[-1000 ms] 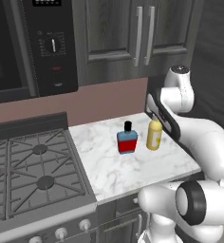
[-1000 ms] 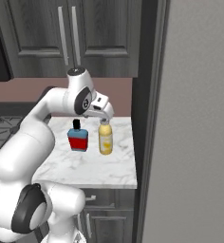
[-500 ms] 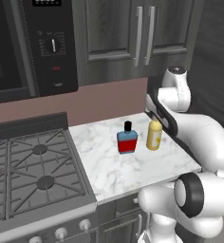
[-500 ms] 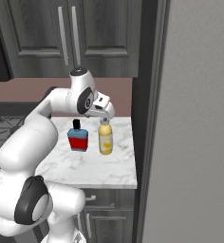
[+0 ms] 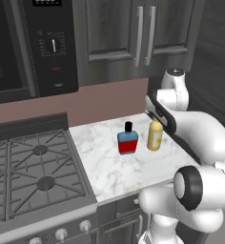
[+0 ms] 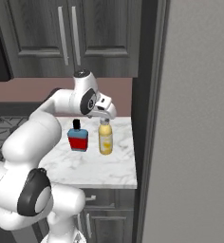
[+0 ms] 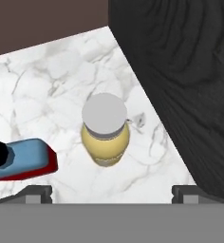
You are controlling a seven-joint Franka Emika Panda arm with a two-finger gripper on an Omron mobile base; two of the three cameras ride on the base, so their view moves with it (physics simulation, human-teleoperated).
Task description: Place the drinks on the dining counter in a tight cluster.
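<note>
Two bottles on the marble worktop (image 5: 112,169): one yellow bottle (image 7: 105,130), one red-and-blue bottle (image 5: 127,139). Gripper (image 7: 113,191) hangs above the yellow one, jaws spread wide, pinching nothing.

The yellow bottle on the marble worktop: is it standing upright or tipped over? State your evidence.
Upright. The yellow bottle stands on its base with its pale cap on top, and the hand view looks straight down onto that cap.

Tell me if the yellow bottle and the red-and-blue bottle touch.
Apart. The left base view shows bare marble between the yellow bottle and the red-and-blue bottle; the hand view shows the same gap.
</note>
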